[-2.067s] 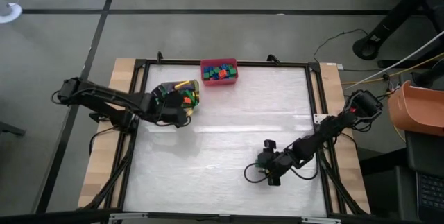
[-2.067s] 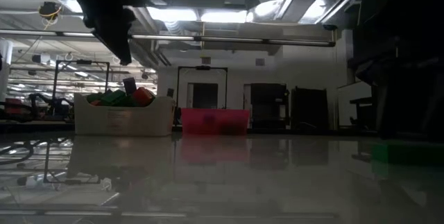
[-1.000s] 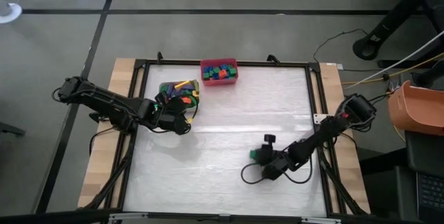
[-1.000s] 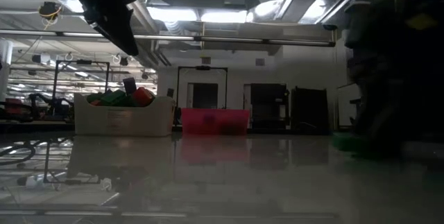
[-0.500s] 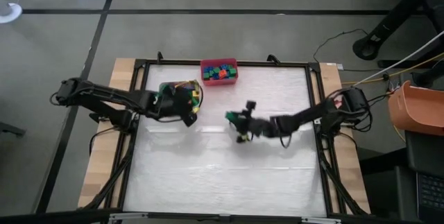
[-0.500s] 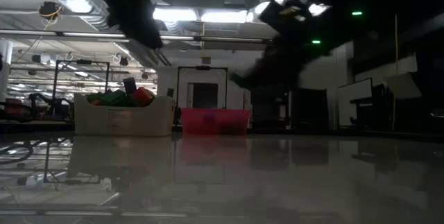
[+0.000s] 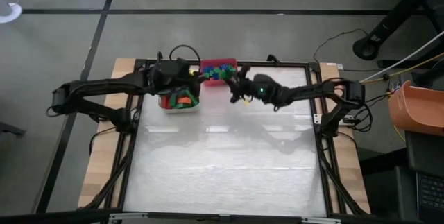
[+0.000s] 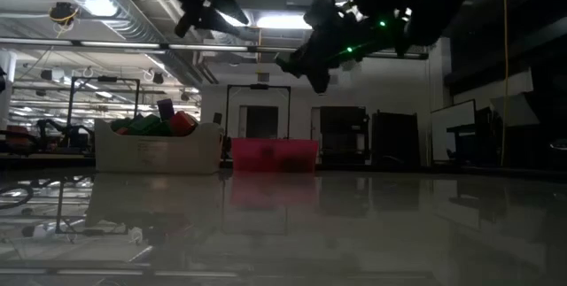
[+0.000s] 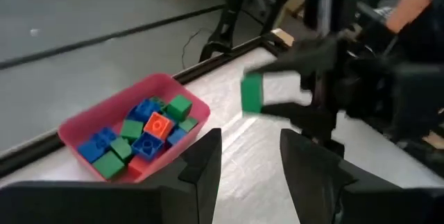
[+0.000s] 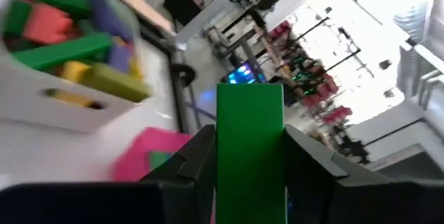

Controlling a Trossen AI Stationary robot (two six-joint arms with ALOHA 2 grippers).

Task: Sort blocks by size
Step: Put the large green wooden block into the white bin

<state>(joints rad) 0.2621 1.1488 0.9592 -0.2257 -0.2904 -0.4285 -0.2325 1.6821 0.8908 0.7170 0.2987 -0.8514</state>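
Both arms matte black, slim jointed links, black cables looped alongside; right arm [image 7: 298,93] shows small green indicator lights.

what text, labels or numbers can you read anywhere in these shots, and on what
None can be read: no print shows on the blocks, the red bin or the green block held in the right gripper, and the print on the white bin is too faint. Any signs in the room behind are too blurred.
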